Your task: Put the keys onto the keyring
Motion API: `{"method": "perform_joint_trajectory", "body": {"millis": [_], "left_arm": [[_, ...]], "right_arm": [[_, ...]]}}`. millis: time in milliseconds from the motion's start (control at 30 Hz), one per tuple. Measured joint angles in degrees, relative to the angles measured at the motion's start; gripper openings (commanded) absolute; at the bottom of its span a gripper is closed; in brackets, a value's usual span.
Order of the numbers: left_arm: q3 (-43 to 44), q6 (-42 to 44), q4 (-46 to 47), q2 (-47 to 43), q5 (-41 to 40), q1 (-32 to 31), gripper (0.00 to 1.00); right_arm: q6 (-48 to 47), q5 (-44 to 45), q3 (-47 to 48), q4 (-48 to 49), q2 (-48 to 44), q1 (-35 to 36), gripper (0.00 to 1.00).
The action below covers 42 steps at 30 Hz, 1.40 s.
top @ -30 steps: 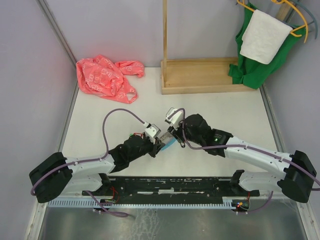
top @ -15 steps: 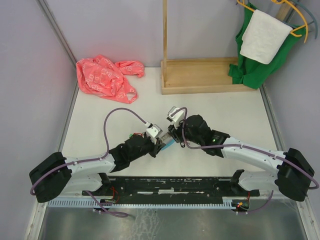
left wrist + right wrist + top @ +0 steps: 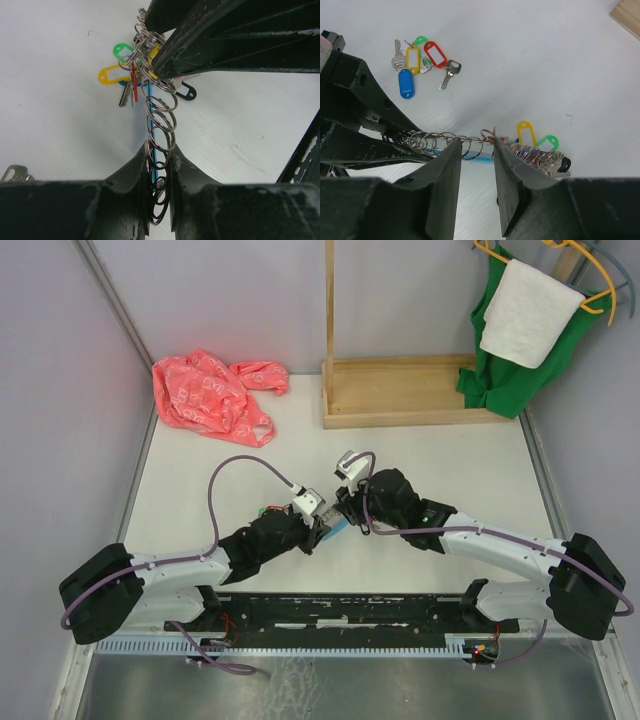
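Observation:
The keyring [image 3: 162, 107] is a coil of silver rings with a light-blue sleeve [image 3: 338, 528]. My left gripper [image 3: 160, 152] is shut on one end of it and holds it off the table. Its other end carries yellow [image 3: 110, 76], green [image 3: 121, 50] and red tags. My right gripper [image 3: 476, 142] is partly shut, its fingertips [image 3: 451, 150] astride the coil [image 3: 440, 140] near the tagged end [image 3: 540, 152]. Several loose keys with yellow [image 3: 412, 59], red [image 3: 436, 54] and blue [image 3: 406, 83] tags lie on the table beyond.
A pink plastic bag [image 3: 210, 395] lies at the back left. A wooden stand [image 3: 400, 390] is at the back centre. Green cloth and a white towel [image 3: 525, 315] hang at the back right. One bare key [image 3: 12, 172] lies near my left gripper.
My right arm has edged a little toward the left gripper and the back. The left gripper has kept its hold and barely moved.

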Motion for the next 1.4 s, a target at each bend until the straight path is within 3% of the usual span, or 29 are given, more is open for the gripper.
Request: {"method": "perform_joint_trajectory", "body": {"millis": [900, 1133, 1400], "left_arm": [[0.7, 0.0, -0.1, 1.2, -1.4, -0.8, 0.07], [0.7, 0.0, -0.1, 1.2, -1.4, -0.9, 0.07], [0.8, 0.0, -0.1, 1.2, -1.4, -0.9, 0.06]], "right_arm": [[2.3, -3.9, 0.4, -1.1, 0.2, -0.9, 0.46], [1.9, -3.3, 0.4, -1.4, 0.7, -0.8, 0.4], [0.4, -1.1, 0.6, -2.2, 0.7, -0.3, 0.24]]}}
